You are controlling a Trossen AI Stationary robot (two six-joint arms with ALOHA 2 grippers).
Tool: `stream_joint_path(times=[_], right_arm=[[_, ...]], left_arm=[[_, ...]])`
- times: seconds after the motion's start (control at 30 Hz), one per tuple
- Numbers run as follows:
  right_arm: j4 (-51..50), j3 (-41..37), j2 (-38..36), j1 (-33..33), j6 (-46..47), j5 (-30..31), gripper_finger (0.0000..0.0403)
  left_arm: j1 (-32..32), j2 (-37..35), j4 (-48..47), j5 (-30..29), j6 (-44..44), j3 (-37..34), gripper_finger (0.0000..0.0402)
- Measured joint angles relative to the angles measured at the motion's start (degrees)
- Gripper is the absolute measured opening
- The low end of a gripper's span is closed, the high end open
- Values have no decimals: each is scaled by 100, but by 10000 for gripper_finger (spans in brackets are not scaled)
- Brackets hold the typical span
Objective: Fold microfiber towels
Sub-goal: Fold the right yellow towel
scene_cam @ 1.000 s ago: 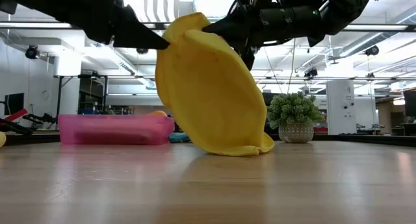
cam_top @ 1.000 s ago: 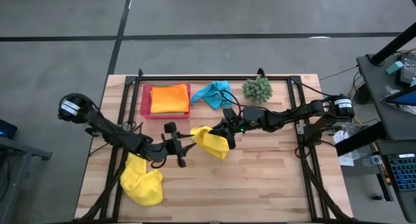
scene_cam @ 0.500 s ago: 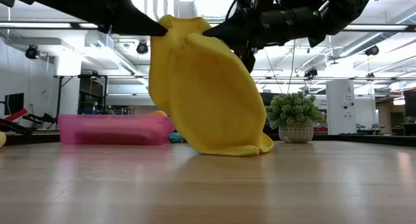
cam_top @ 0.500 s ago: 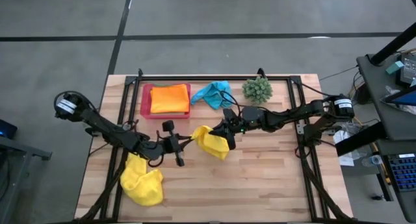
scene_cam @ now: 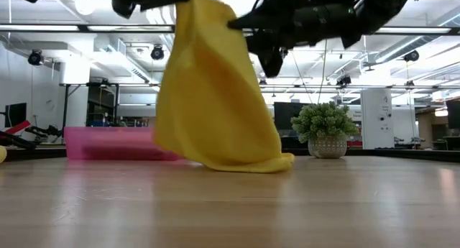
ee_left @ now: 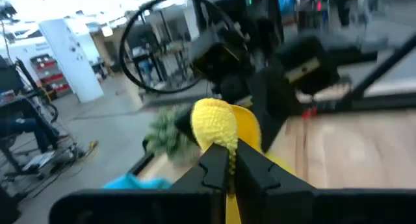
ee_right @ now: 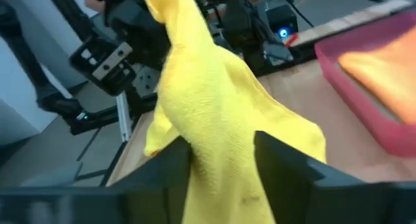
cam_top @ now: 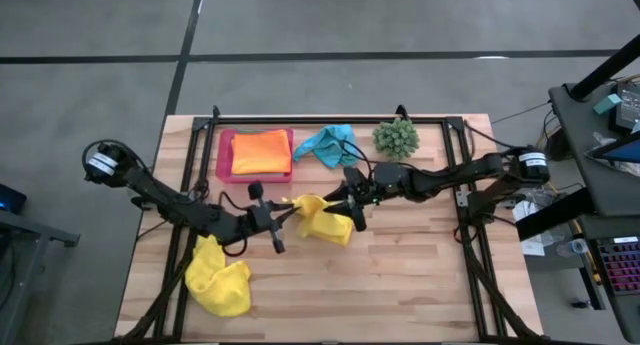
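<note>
**Q.** What does each gripper do with the raised yellow towel (cam_top: 318, 218)?

**A.** The left gripper (cam_top: 285, 211) is clenched on the towel's upper corner; in the left wrist view its two dark fingers (ee_left: 214, 169) pinch a yellow fold between them. The right gripper (cam_top: 340, 210) stands at the cloth's other side with its fingers (ee_right: 286, 165) parted, the yellow fabric lying between them but not squeezed. In the low view the towel hangs as a broad drape from the left gripper, its lower edge resting on the wooden table (scene_cam: 230, 205).

**Q.** Where are the remaining towels?

**A.** A second yellow towel (cam_top: 220, 280) lies crumpled near the table's front left edge, under the left arm. The orange towel (cam_top: 261, 151) lies flat in the pink tray (cam_top: 224, 155) at the back of the table. The turquoise blue towel (cam_top: 327, 143) sits bunched just beside the tray, between it and the green plant ball (cam_top: 396, 137).

**Q.** How do the arms lie?

**A.** Both reach toward the table's centre, left arm from the left edge, right arm from the right edge, and their grippers meet at the raised towel.
</note>
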Motion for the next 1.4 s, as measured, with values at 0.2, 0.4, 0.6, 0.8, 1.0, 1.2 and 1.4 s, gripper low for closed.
stream_joint_path(times=[0.2,0.4,0.6,0.8,1.0,1.2,1.4], right_arm=[[-1471,571,-441,68,-674,-26,226],[-2801,1264,-651,103,-1215,91,250],[-3009,1568,-578,175,-1395,282,242],[-2491,1625,-166,404,-1441,282,235],[-2101,1703,218,495,-1485,868,234],[-1943,1961,661,548,-1459,867,233],[-2024,2278,1024,590,-1554,888,221]], left_arm=[[-53,-7,181,81,50,46,0],[-53,-7,136,101,-98,39,0],[-18,13,-74,109,-312,35,0],[133,19,-199,105,-592,12,0],[137,21,-194,109,-611,-13,0],[140,21,-183,107,-677,-51,0],[140,21,-183,107,-675,-61,0]])
